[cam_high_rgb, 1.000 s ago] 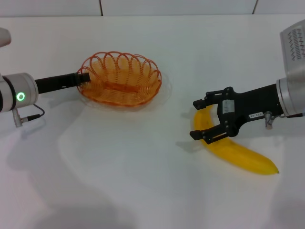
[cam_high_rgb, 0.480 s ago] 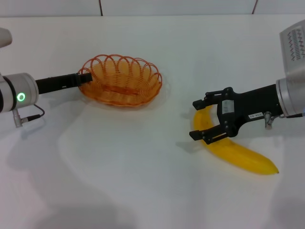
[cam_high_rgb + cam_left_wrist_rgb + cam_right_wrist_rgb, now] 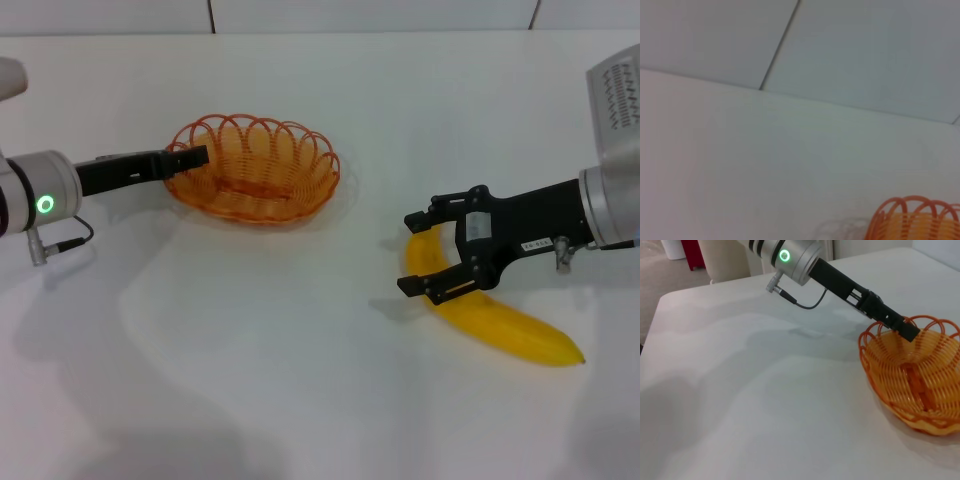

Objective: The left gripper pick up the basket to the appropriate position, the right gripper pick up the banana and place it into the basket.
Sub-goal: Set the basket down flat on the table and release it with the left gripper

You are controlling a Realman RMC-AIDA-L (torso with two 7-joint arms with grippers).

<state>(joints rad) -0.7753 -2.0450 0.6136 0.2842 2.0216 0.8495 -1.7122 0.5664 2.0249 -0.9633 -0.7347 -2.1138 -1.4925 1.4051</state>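
The orange wire basket (image 3: 252, 168) sits on the white table at the back left. It also shows in the right wrist view (image 3: 920, 385) and at the edge of the left wrist view (image 3: 915, 220). My left gripper (image 3: 190, 157) reaches in from the left, and its tip lies over the basket's left rim (image 3: 900, 326). The yellow banana (image 3: 500, 325) lies on the table at the right. My right gripper (image 3: 410, 250) is open, low over the banana's far-left end, with one finger on each side of it.
The table (image 3: 300, 380) is plain white, with a tiled wall behind it. The left arm's silver cuff with a green light (image 3: 42, 203) and a cable are at the left edge. Bare table lies between basket and banana.
The basket stayed in nearly the same place. The left gripper's tip now reaches farther over the rim. The right gripper and banana have not moved.
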